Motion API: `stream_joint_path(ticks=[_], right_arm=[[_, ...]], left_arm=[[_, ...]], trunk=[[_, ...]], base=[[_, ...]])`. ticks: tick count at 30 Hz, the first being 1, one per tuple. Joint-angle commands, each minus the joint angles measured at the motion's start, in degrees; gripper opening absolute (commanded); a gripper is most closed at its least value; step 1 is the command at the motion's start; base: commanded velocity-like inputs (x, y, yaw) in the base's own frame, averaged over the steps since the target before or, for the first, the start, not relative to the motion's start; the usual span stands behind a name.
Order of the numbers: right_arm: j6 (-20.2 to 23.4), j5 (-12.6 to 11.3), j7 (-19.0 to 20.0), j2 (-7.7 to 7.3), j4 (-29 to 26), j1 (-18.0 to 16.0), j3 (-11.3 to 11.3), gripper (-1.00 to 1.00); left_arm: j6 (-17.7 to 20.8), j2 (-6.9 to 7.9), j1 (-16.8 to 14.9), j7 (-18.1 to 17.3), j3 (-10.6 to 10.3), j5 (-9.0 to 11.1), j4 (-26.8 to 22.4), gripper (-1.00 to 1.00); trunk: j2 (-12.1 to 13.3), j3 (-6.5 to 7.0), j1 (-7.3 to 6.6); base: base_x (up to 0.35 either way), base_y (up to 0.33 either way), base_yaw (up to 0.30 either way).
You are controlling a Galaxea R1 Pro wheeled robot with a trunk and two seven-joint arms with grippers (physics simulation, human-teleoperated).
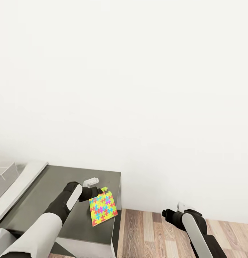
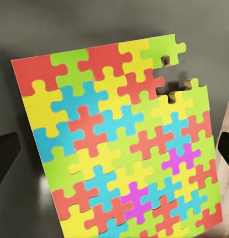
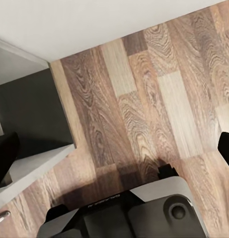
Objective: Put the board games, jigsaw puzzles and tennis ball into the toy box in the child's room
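Grey table (image 1: 38, 200) under multicoloured jigsaw puzzle (image 1: 103, 208), corner notched.

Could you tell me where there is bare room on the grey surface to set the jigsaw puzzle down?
The dark grey top is bare from the left arm across to the pale strip at its left edge, and also between the left gripper and the wall. The jigsaw puzzle hangs at the right edge near the corner, close to the drop to the wood floor.
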Motion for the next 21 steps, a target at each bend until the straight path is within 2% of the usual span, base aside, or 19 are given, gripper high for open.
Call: stream_joint_path(ticks=[1,14,21], right_arm=[[0.1,-0.5,-0.6,-0.05,-0.1,-0.1,0.1,1.0],[0.0,-0.3,-0.6,-0.27,0.0,0.0,0.2,1.0],[0.0,-0.4,-0.6,-0.4,0.2,0.0,0.1,1.0]], left_arm=[[0.2,0.02,0.0,0.5,-0.1,0.5,-0.1,1.0],[-1.4,0.02,0.0,0.3,-0.1,0.5,2.6,1.0],[-1.5,0.08,0.0,-3.6,0.0,0.5,3.3,1.0]], trunk=[[-0.1,-0.21,0.03],[-0.1,-0.7,0.03],[-0.1,-0.71,0.03]], base=[[0.0,0.0,0.0],[0.0,0.0,0.0],[0.0,0.0,0.0]])
